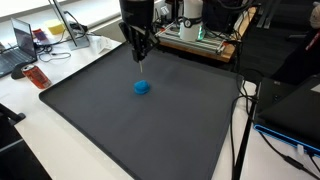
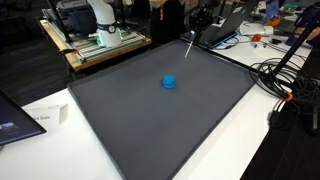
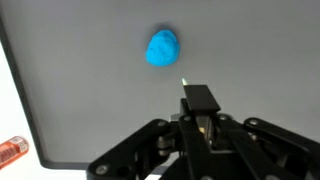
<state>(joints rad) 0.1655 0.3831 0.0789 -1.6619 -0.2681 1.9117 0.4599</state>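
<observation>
A small blue lump [image 1: 141, 87] [image 2: 170, 82] [image 3: 164, 48] lies alone near the middle of a dark grey mat [image 1: 150, 130] [image 2: 170, 130] [image 3: 90, 90]. My gripper [image 1: 140, 52] [image 3: 200, 100] hangs above the mat on the lump's far side, clear of it. Its jaws are shut on a thin white stick [image 2: 188, 45] that slants down toward the mat. In the wrist view only the stick's pale tip [image 3: 184, 81] shows past the black fingertips, just short of the lump.
An orange-red object [image 1: 37, 77] [image 3: 10, 150] lies off the mat's edge. A laptop [image 1: 15, 45] stands beyond it. A wooden-topped bench with a robot arm's base borders the mat's far side. Cables [image 2: 280, 75] run beside another edge, and a paper [image 2: 40, 118] lies on the white table.
</observation>
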